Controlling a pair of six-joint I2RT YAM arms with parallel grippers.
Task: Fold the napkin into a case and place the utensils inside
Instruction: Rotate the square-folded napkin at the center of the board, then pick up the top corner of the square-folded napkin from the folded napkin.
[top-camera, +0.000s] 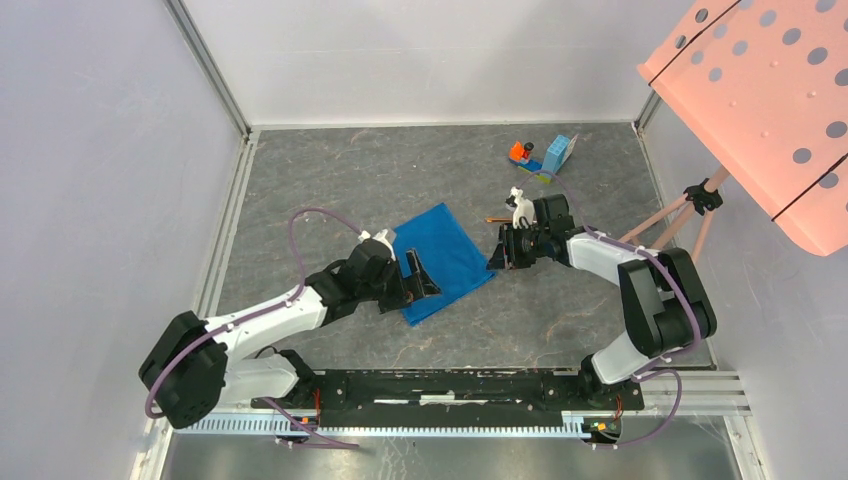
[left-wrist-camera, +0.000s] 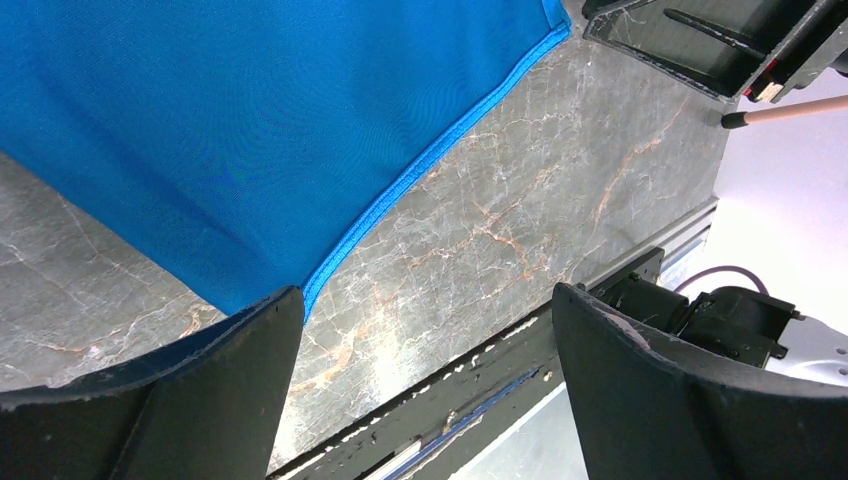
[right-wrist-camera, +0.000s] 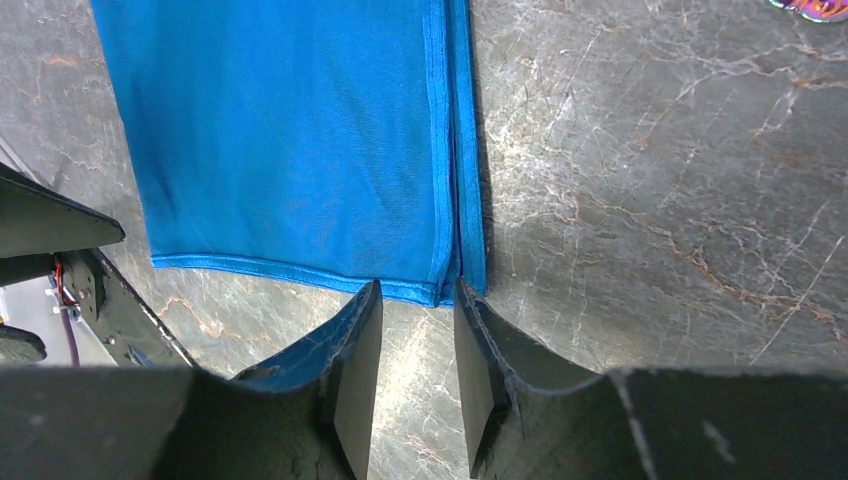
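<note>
On the grey marbled desk (top-camera: 330, 180) the blue napkin (top-camera: 445, 250) lies folded flat mid-surface. The left tool (left-wrist-camera: 425, 295) hangs over one corner, jaws wide apart. The right tool (right-wrist-camera: 415, 290) stands narrowly apart at another corner.

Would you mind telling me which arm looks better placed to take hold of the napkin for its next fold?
Probably the right. The right claw has narrow jaws lined up on the doubled corner hem of the napkin. The left claw gapes wide, the cloth's corner beside only one finger.
</note>
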